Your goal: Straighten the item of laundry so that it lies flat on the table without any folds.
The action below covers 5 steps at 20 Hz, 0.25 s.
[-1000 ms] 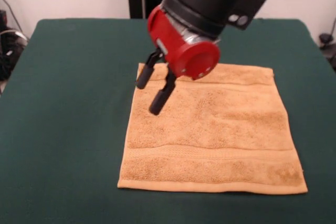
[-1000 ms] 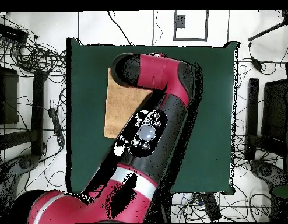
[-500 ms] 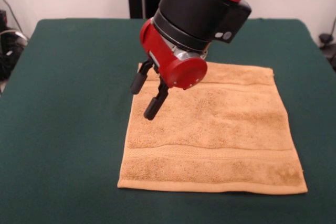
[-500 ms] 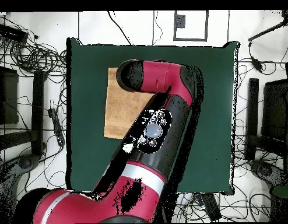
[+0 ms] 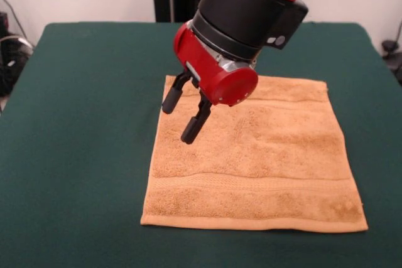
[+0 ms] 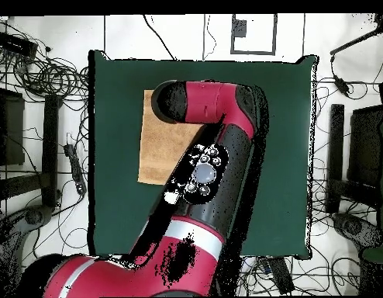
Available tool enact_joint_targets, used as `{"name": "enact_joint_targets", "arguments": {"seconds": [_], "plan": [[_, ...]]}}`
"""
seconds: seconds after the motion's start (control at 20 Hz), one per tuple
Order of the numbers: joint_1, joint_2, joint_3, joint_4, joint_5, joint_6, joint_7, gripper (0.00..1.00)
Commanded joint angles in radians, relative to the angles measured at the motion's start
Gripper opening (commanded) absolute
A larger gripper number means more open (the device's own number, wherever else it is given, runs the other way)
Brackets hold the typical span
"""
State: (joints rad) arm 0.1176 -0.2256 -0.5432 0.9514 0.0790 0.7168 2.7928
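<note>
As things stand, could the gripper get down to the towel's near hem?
Probably yes: the open gripper hangs over the towel near its far corner, and nothing lies on the cloth between it and the near hem.

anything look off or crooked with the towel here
Nothing stands out. The golden-orange terry towel lies flat and unfolded on the dark green felt table; the hand hangs open over its far corner, empty.

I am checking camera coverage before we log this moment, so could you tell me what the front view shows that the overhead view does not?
Only the front view shows the gripper, open and empty above the towel, and the whole towel lying flat. Only the overhead view shows all four table edges and the cables on the floor. Both show the towel, table and arm.
</note>
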Motion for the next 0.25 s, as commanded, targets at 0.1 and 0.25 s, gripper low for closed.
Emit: {"name": "enact_joint_targets", "arguments": {"seconds": [0.1, 0.25], "plan": [[-0.023, -0.019, 0.166, 0.116, -0.062, 0.025, -0.171, 1.0], [-0.027, -0.021, 0.173, 0.114, -0.073, 0.025, -0.161, 1.0]]}}
